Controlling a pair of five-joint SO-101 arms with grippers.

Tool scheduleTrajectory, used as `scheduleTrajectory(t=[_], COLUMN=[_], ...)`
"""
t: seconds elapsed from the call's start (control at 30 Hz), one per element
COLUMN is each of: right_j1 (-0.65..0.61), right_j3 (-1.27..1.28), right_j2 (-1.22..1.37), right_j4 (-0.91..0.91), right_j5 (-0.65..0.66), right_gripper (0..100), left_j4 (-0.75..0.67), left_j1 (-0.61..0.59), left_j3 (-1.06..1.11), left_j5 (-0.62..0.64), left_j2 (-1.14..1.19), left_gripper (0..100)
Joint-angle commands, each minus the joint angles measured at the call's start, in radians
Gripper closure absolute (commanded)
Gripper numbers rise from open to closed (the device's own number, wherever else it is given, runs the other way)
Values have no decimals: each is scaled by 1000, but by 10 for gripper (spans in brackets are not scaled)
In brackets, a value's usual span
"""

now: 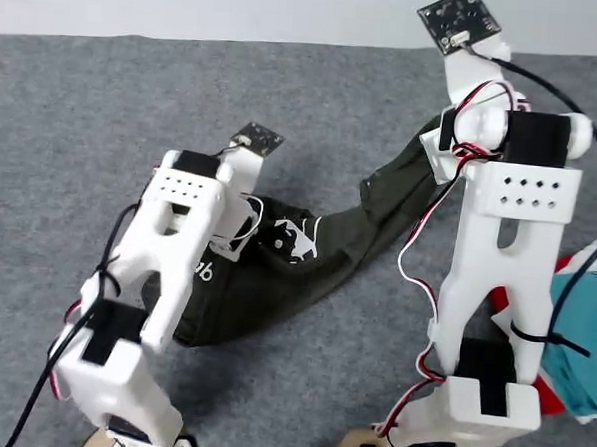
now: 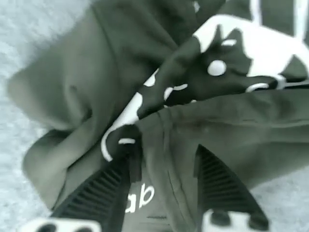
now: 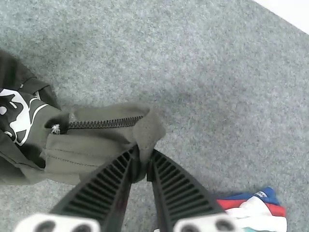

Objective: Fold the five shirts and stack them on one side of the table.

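Observation:
A dark olive shirt (image 1: 306, 264) with a white print lies crumpled mid-table on the grey cloth. My left gripper (image 2: 165, 149) is down on the shirt (image 2: 231, 125) near the print. It is open, and a ridge of fabric sits between its black fingers (image 2: 108, 188). In the high view the left gripper (image 1: 246, 233) is at the shirt's near left part. My right gripper (image 3: 143, 152) is shut on a stitched corner of the olive shirt (image 3: 96, 140), held well above the table. From above, the right gripper (image 1: 434, 156) is at the shirt's far right end.
Folded red, white, blue and teal shirts (image 1: 583, 329) are piled at the table's right edge, beside the right arm; the pile (image 3: 253, 212) also shows in the right wrist view. Bare grey cloth (image 1: 105, 103) stretches across the far left and front middle.

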Motion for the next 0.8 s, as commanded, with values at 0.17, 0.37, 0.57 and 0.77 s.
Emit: scheduleTrajectory(t=[0.17,0.37,0.57,0.77], right_j1=[-2,-2,1,35], right_j3=[-6,-6,-6,-6], right_j2=[-21,-21,-25,-31], right_j4=[7,7,7,8], right_j5=[-9,-9,-9,-8], right_gripper=[988,988,988,988], left_j4=[-6,6,129,324], left_j1=[18,68,55,-12], left_j3=[-93,-91,-180,-407], left_j5=[9,6,6,8], left_j2=[71,68,0,-236], left_gripper=[880,997,998,998])
